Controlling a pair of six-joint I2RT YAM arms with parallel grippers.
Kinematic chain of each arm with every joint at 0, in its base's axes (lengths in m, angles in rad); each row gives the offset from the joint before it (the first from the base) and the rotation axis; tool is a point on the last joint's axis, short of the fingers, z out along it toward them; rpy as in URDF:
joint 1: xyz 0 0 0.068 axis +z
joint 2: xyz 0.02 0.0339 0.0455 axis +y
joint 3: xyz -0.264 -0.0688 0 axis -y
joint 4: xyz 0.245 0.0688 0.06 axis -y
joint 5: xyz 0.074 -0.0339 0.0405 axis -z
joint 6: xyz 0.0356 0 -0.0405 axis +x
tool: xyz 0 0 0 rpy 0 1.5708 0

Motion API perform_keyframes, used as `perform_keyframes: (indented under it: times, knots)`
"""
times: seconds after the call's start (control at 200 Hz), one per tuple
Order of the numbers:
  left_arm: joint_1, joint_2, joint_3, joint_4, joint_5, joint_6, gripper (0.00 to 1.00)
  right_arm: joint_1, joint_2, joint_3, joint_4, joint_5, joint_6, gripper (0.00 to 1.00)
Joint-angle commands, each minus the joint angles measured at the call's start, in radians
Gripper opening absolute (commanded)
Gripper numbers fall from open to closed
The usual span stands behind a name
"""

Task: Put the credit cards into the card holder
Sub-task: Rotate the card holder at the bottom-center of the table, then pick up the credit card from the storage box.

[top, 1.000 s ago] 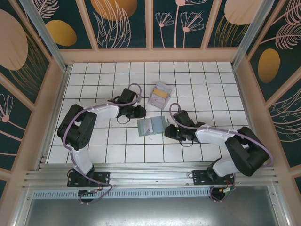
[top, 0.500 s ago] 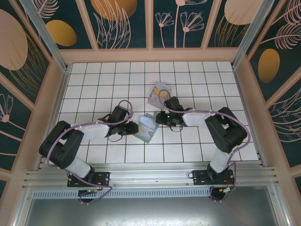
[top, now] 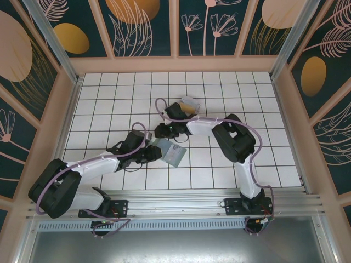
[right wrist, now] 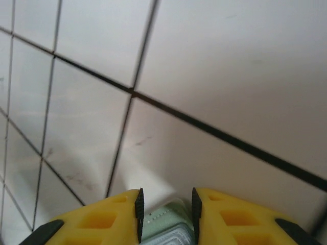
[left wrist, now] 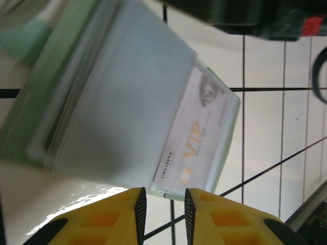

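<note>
The card holder (top: 174, 155) lies open and askew on the tiles; sage green outside, blue-grey inside (left wrist: 127, 102). A pale card with orange VIP lettering (left wrist: 196, 138) sits behind its clear window. My left gripper (top: 156, 153) is at its left edge. Its jaws (left wrist: 165, 190) stand apart, with bare floor between them and the holder's rim just at the tips. My right gripper (top: 163, 134) is at the holder's far corner, and that green corner (right wrist: 171, 224) fills the gap between its pads (right wrist: 166, 191). The credit cards (top: 188, 104), pale with one yellow, lie beyond the right arm, partly hidden by it.
Wooden walls (top: 175, 64) ring the white tiled floor (top: 109, 104). The right arm (top: 236, 139) arches across the middle from its base at the near right. The left arm (top: 93, 161) lies low along the near left.
The right gripper swept from the holder's right side to its far left corner, and the holder turned and tilted with it. The left gripper moved from farther back to the holder's left edge.
</note>
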Motion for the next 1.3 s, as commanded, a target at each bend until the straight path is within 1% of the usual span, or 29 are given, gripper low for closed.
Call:
perform_keyframes:
  times: [0.0, 0.08, 0.145, 0.305, 0.43, 0.521, 0.626, 0.756, 0.771, 0.781, 0.811, 0.831, 0.891, 0.976, 1.091, 1.296]
  knots:
    - [-0.018, -0.008, 0.014, 0.046, -0.005, -0.042, 0.30, 0.002, 0.048, 0.101, -0.092, -0.085, -0.066, 0.33]
    - [-0.018, -0.036, 0.030, 0.019, -0.012, -0.037, 0.30, 0.006, 0.080, 0.163, -0.136, -0.117, -0.096, 0.33]
    - [-0.018, -0.072, 0.050, -0.036, -0.056, -0.020, 0.31, 0.007, 0.083, 0.188, -0.157, -0.116, -0.110, 0.32]
    - [-0.017, -0.139, 0.116, -0.163, -0.164, 0.029, 0.38, -0.033, -0.014, 0.185, -0.189, -0.024, -0.128, 0.33]
    - [-0.007, -0.104, 0.192, -0.194, -0.183, 0.076, 0.39, -0.063, -0.146, 0.165, -0.213, 0.104, -0.179, 0.33]
    - [0.013, -0.051, 0.253, -0.185, -0.166, 0.107, 0.40, -0.090, -0.235, 0.136, -0.214, 0.187, -0.214, 0.36]
    - [0.055, 0.016, 0.323, -0.154, -0.113, 0.141, 0.43, -0.140, -0.306, 0.093, -0.211, 0.271, -0.247, 0.39]
    - [0.107, 0.105, 0.421, -0.139, -0.074, 0.183, 0.46, -0.203, -0.357, 0.045, -0.198, 0.310, -0.283, 0.45]
    - [0.113, 0.119, 0.434, -0.140, -0.069, 0.185, 0.46, -0.203, -0.358, 0.042, -0.197, 0.307, -0.285, 0.46]
    - [0.116, 0.127, 0.443, -0.140, -0.064, 0.189, 0.46, -0.226, -0.359, 0.040, -0.196, 0.305, -0.287, 0.46]
    - [0.126, 0.156, 0.470, -0.138, -0.047, 0.198, 0.47, -0.251, -0.358, 0.037, -0.195, 0.299, -0.295, 0.47]
    - [0.132, 0.176, 0.473, -0.135, -0.035, 0.204, 0.47, -0.262, -0.358, 0.034, -0.194, 0.297, -0.300, 0.48]
    - [0.143, 0.241, 0.553, -0.136, -0.015, 0.220, 0.48, -0.289, -0.349, 0.026, -0.185, 0.286, -0.325, 0.51]
    - [0.149, 0.336, 0.642, -0.148, 0.008, 0.250, 0.48, -0.323, -0.331, 0.011, -0.167, 0.274, -0.355, 0.57]
    - [0.159, 0.469, 0.747, -0.171, 0.022, 0.278, 0.49, -0.346, -0.298, 0.019, -0.167, 0.279, -0.393, 0.60]
    - [0.180, 0.636, 0.897, -0.191, 0.042, 0.303, 0.49, -0.351, -0.222, 0.056, -0.193, 0.319, -0.469, 0.65]
